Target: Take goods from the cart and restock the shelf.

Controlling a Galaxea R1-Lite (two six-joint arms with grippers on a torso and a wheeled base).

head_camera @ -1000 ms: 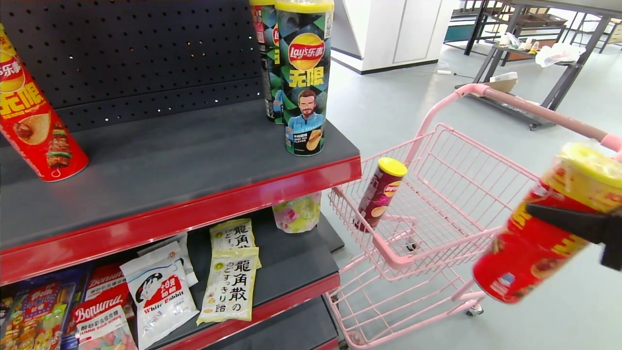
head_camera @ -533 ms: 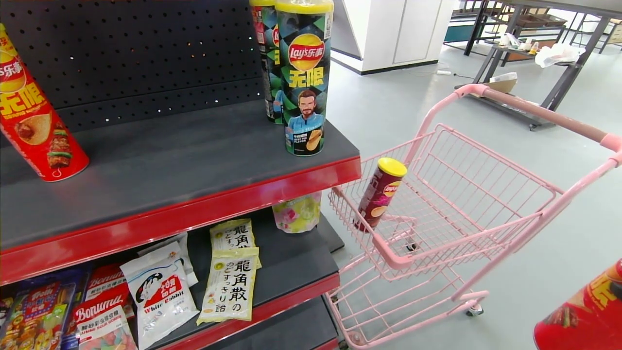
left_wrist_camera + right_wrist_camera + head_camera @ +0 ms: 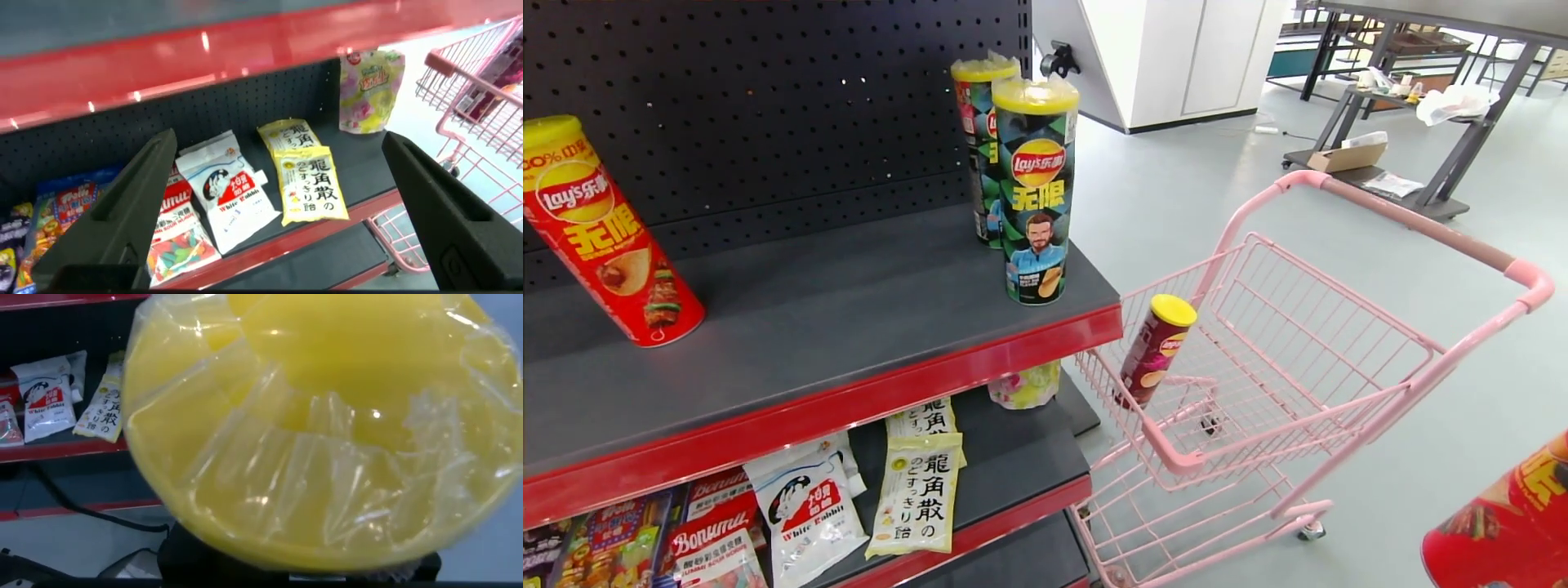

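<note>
Right pincer clenched on a red, yellow-lidded crisp tube (image 3: 1503,523), I hold it clear of the pink wire cart's (image 3: 1529,278) handle end for shelving; my left pincer (image 3: 278,137) hangs released.

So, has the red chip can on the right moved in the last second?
Yes: the red can moved away from the cart handle at about the same height.

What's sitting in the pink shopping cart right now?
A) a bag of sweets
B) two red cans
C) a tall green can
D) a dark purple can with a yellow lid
D: a dark purple can with a yellow lid leans inside the basket of the pink cart, at the end away from the handle.
</note>
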